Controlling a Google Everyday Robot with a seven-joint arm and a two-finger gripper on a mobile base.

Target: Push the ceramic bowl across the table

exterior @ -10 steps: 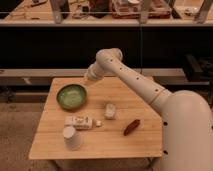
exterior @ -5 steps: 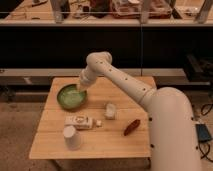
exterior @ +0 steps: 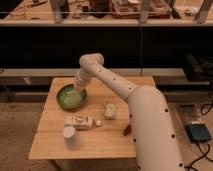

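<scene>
The green ceramic bowl [exterior: 70,97] sits on the light wooden table [exterior: 55,145] near its far left part. My white arm reaches from the lower right across the table, and my gripper [exterior: 79,86] is at the bowl's far right rim, still above it. The gripper's tip is partly hidden.
A white upturned cup [exterior: 72,137] stands at the front left. A small flat packet [exterior: 79,121] lies behind it, a small white item [exterior: 109,111] at mid-table, and a dark reddish object [exterior: 127,130] beside my arm. A dark shelf unit runs behind the table.
My arm has swung left and lowered, bringing the gripper from behind the bowl down toward its far right rim. The bowl has not moved.
</scene>
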